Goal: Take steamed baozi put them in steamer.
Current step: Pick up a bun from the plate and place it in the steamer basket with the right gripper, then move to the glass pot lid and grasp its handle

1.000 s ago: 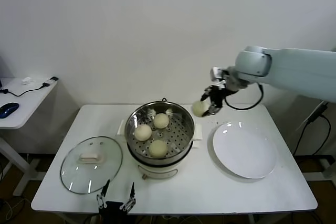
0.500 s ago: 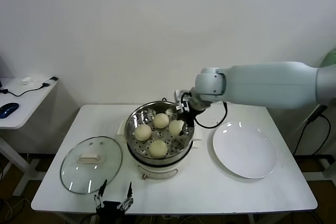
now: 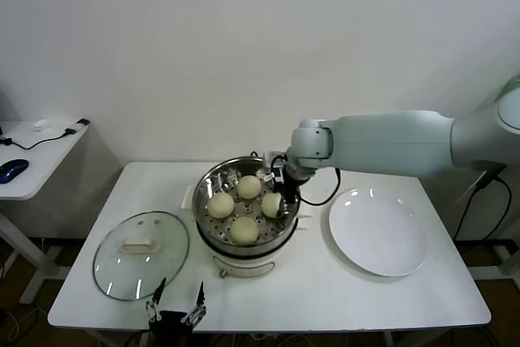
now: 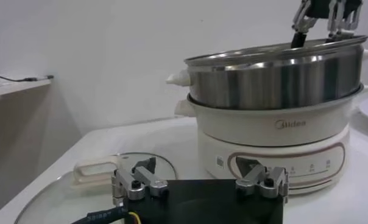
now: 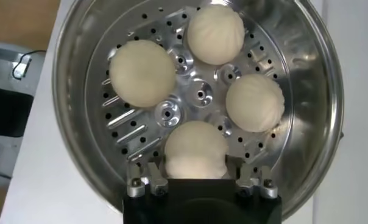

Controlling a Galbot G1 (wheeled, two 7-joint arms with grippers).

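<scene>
The steamer (image 3: 213, 178) stands mid-table, a steel pot on a cream base. Three baozi (image 3: 221, 205) lie loose on its perforated floor, seen from above in the right wrist view (image 5: 142, 73). My right gripper (image 3: 280, 196) reaches down inside the pot's right side, opening around the fourth baozi (image 3: 271, 203), which sits between its fingers (image 5: 195, 149) on the basket floor (image 5: 196, 94). My left gripper (image 3: 177, 311) is open and empty at the table's front edge, facing the steamer (image 4: 275, 82).
A flat white plate (image 3: 378, 233) lies bare to the right of the steamer. A round glass lid (image 3: 140, 253) with a cream handle lies to its left, close before my left gripper (image 4: 199, 182). A side table (image 3: 32, 156) stands at the far left.
My right gripper carried the baozi from above the table behind the plate leftward into the steamer, then lowered it slightly. The left arm has stayed still.
</scene>
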